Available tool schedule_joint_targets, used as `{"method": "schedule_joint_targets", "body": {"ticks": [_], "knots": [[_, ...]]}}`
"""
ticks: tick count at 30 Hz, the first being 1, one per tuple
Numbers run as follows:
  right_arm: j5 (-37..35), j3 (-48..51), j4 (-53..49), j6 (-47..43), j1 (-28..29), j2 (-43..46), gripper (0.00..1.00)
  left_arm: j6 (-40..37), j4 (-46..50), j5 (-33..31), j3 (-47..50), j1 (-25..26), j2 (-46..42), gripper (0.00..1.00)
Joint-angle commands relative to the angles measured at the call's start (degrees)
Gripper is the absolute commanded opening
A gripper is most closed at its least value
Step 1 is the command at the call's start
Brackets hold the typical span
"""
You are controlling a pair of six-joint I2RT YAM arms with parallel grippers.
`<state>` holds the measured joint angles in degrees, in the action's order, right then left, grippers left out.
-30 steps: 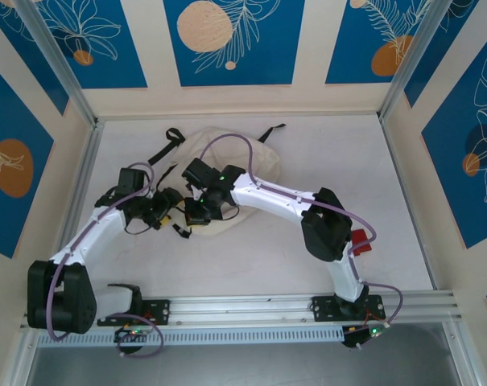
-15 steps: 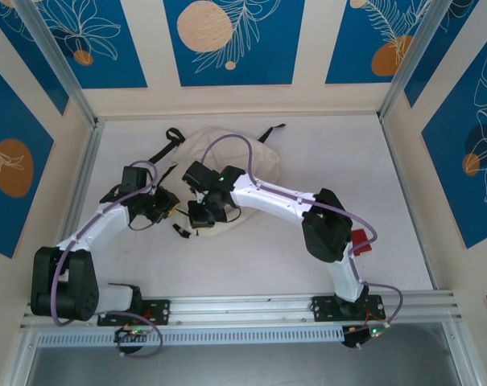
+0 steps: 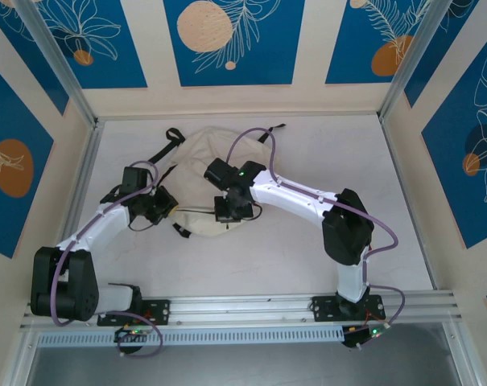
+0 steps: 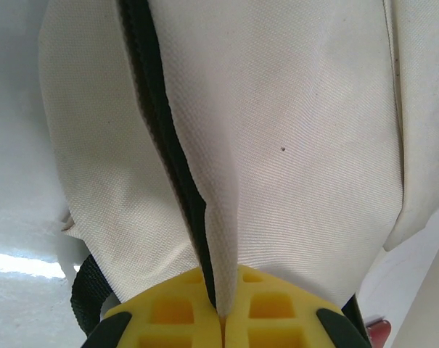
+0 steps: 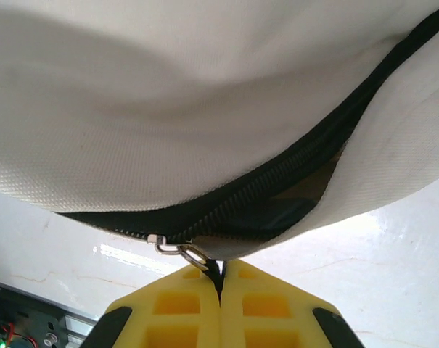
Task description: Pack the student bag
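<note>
The student bag (image 3: pixel 196 151) lay on the worktop (image 3: pixel 323 153) toward the far edge, left of the middle, with a black strap (image 3: pixel 167 143) trailing out toward the far left corner. Both arms reached to its near side. The left hand (image 4: pixel 223 320) was closed tight on a raised fold of the bag's cream cloth (image 4: pixel 299 145), right beside a black zip line (image 4: pixel 157 109), yellow pads pressed together. The right hand (image 5: pixel 219 291) was likewise pinched shut, gripping the small dark zip pull (image 5: pixel 217 271) that hung from a metal ring on the slider. Above it the black zip (image 5: pixel 328 148) curved across the cloth and gaped a little.
</note>
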<state>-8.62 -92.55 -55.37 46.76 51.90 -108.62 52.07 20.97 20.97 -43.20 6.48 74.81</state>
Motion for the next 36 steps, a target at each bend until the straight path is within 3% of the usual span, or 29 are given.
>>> {"method": "schedule_joint_targets", "body": {"ticks": [1,4,11,17,26,32,36], "knots": [[-3.3,2.0,-7.1,-0.9,-2.1,2.2,0.0,-2.0,1.5,-4.9,0.0,-1.9,-0.8,0.02],[-2.6,2.6,-6.4,-2.9,-3.7,2.1,0.0,-2.6,2.4,-5.3,-0.2,-2.3,-1.1,0.0],[7.2,5.2,-1.6,-10.4,-6.8,2.8,0.0,-4.7,4.0,-5.5,-0.6,-3.8,-0.7,0.0],[9.8,6.1,-0.9,-10.3,-8.0,5.0,0.0,-5.4,3.7,-5.4,-0.4,-4.3,-0.5,0.0],[22.1,-2.3,5.4,-7.0,0.3,-0.2,0.0,-4.3,0.1,-0.5,-0.1,-3.9,-1.5,0.0],[22.7,-14.6,2.8,-5.7,4.2,-9.4,0.0,-2.2,-2.2,0.5,1.3,-3.3,-1.8,0.0],[19.2,-15.6,0.3,-4.8,4.4,-9.7,0.0,-2.8,-1.0,-1.0,1.0,-3.3,-1.8,0.0]]}}
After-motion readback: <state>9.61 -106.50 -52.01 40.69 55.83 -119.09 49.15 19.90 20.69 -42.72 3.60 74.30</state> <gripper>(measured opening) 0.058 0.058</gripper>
